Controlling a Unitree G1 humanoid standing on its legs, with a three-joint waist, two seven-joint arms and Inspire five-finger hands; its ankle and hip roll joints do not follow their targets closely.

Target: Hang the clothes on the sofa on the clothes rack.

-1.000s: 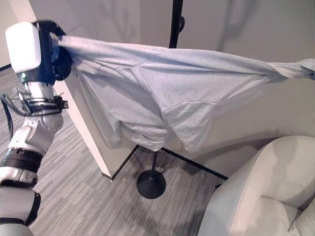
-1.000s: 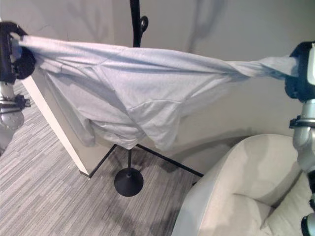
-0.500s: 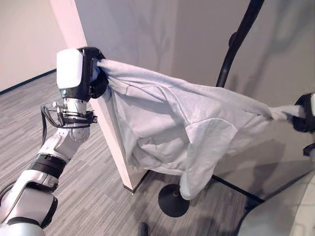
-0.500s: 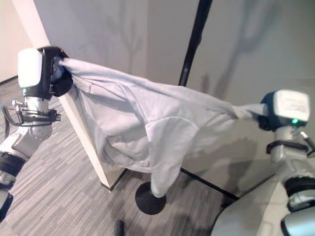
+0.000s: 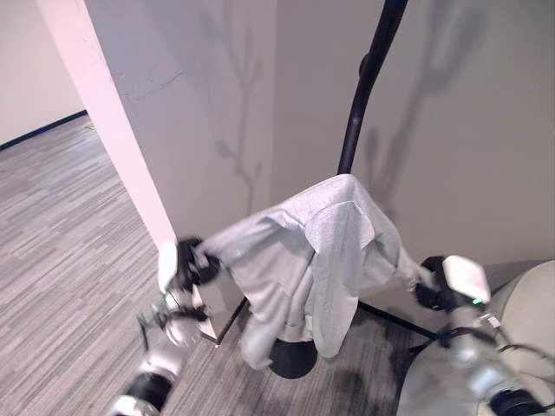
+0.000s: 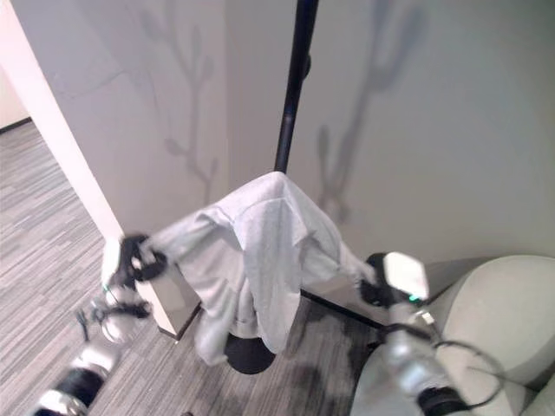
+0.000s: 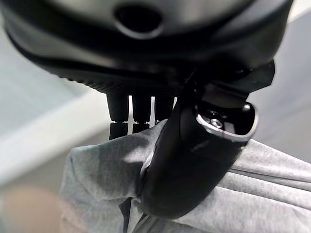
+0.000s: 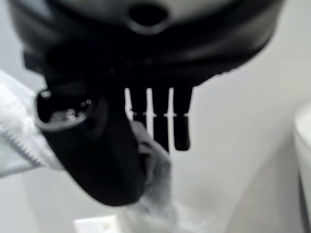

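Observation:
A light grey long-sleeved garment (image 5: 325, 243) hangs draped over a low branch of the black clothes rack (image 5: 368, 78), its body falling toward the rack's round base (image 5: 290, 362). My left hand (image 5: 186, 264) is below and left of the rack, shut on one end of the garment (image 7: 272, 184), with the thumb (image 7: 184, 160) pressed onto the cloth. On the other side, my right hand (image 5: 438, 290) pinches the opposite sleeve end (image 8: 158, 165) between thumb (image 8: 102, 155) and fingers. Both ends slope down from the rack to my hands.
A pale wall corner (image 5: 104, 113) stands just left of the rack, close to my left hand. The cream sofa (image 5: 520, 303) sits at the lower right, beside my right arm. Grey striped carpet (image 5: 69, 225) spreads out to the left.
The garment was stretched taut between my raised hands; it now lies over the rack's branch. Both hands have dropped lower and closer together, still holding its ends. The camera has also shifted.

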